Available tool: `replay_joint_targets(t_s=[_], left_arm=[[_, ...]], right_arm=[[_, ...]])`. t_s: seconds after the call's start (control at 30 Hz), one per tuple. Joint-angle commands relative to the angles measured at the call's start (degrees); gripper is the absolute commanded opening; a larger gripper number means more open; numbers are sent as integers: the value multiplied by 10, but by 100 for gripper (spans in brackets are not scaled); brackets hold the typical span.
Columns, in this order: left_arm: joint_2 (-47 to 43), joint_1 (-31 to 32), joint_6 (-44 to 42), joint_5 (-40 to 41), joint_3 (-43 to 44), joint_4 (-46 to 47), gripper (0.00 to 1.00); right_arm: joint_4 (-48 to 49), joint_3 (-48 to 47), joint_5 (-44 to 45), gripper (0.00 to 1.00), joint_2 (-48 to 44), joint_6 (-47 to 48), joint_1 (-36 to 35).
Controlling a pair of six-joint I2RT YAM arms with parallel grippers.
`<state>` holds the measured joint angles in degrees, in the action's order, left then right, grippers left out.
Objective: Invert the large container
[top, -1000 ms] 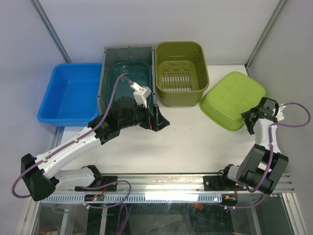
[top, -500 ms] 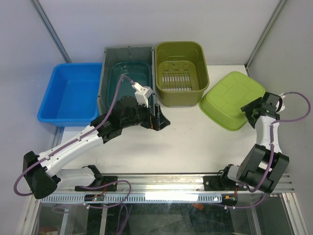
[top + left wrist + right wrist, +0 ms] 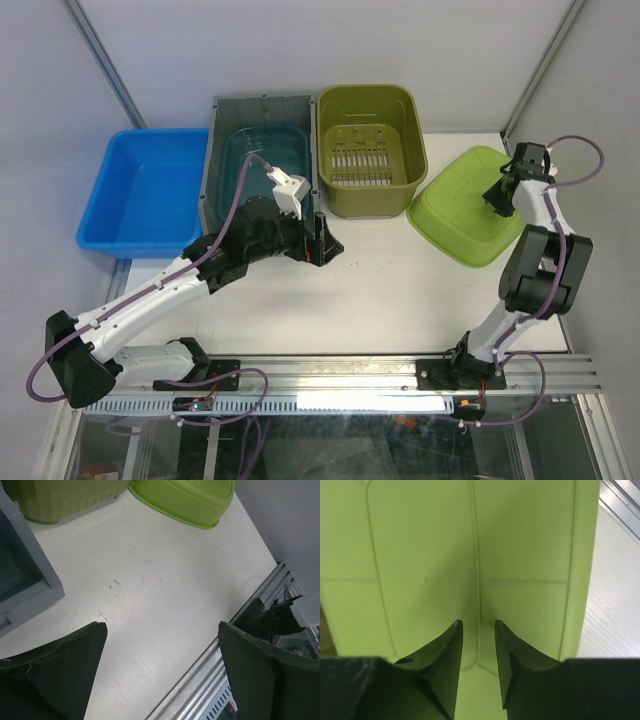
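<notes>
The large container (image 3: 468, 203), a lime-green tub, lies bottom up at the table's right side, and its rim shows in the left wrist view (image 3: 186, 496). My right gripper (image 3: 503, 190) hovers over its far right part. In the right wrist view the tub's ribbed bottom (image 3: 425, 555) fills the frame behind the gripper (image 3: 476, 623). The jaws stand a narrow gap apart with nothing between them. My left gripper (image 3: 325, 246) hangs wide open over the bare table (image 3: 160, 630), left of the tub and apart from it.
An olive slotted basket (image 3: 368, 140) stands upright at the back, left of the tub. A grey bin (image 3: 255, 150) with a teal inner tub sits beside it, and a blue tub (image 3: 145, 190) is at the far left. The aluminium rail (image 3: 330, 375) runs along the near edge.
My right arm has swung from the tub's right edge up and back over its bottom, and its jaws have narrowed. The left arm has hardly moved.
</notes>
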<state>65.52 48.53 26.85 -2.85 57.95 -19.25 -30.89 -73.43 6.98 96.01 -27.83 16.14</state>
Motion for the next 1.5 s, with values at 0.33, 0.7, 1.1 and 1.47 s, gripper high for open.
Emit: replay_joint_targets(t_s=[0.33,0.7,1.1,1.47], left_arm=[[19,0,-48,24,23,-1,99],[9,-2,-46,29,10,-4,99],[-13,-2,-32,32,10,-10,99],[-26,-3,-26,36,2,-15,99]], right_arm=[[-59,-189,61,24,165,69,-34],[-38,-216,-51,26,147,86,-38],[-14,-304,-174,35,218,-22,-104],[-83,-319,-167,35,255,-51,-126]])
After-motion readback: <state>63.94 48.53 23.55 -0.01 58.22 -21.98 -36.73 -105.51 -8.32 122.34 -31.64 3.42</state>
